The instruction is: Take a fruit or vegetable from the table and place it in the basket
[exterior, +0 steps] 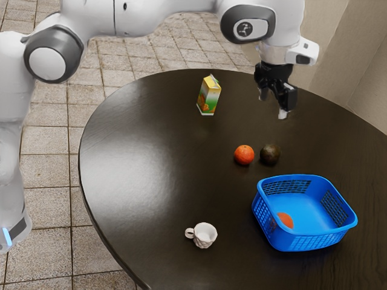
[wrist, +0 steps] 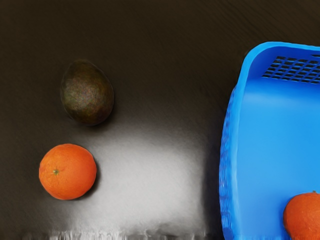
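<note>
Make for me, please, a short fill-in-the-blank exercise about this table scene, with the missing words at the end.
The colour of the basket is ____.
On the table, the dark avocado has beside it an ____.
The handle of the white cup points to the exterior view's ____.
The open gripper is holding ____.

Missing words: blue; orange; left; nothing.

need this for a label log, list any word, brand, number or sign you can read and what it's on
No text is readable.
Carton: printed, any lettering too small to read.
Round emblem on the arm: too small to make out.
Basket, cup: no text seen.
</note>
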Motion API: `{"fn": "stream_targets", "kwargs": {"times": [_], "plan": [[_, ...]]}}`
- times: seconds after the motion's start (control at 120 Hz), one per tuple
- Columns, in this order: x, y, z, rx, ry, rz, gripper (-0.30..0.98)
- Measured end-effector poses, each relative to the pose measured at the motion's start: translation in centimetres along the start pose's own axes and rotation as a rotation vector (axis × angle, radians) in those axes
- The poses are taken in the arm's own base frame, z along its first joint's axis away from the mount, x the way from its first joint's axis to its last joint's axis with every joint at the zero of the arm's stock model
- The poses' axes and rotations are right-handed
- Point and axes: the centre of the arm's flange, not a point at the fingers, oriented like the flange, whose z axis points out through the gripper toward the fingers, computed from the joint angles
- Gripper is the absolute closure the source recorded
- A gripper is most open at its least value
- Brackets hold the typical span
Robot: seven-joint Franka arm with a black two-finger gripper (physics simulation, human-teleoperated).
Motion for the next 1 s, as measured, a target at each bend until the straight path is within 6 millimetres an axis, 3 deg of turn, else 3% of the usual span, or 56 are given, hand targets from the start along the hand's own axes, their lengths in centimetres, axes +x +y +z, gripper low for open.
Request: {"fn": "stream_targets", "kwargs": {"times": [0.092,0.167,0.25,0.35,0.55,0.642,0.733,0.833,1.0], "plan": [[-1.7,-4.1,3.6,0.053,-0.113,-0.069,0.0],[-2.9,-5.1,4.9,0.055,-0.159,-0.091,0.0],[-4.3,-5.0,4.8,0.043,-0.18,-0.091,0.0],[-5.7,-4.5,7.0,0.042,-0.23,-0.083,0.0],[-6.7,-2.7,8.0,0.026,-0.25,-0.057,0.0],[-7.3,-1.6,9.6,0.026,-0.268,-0.038,0.0],[-6.6,-0.6,12.1,0.013,-0.254,-0.004,0.0],[-5.1,-1.8,12.7,-0.008,-0.213,0.0,0.0],[-0.7,-1.9,16.6,-0.033,-0.185,0.028,0.0]]}}
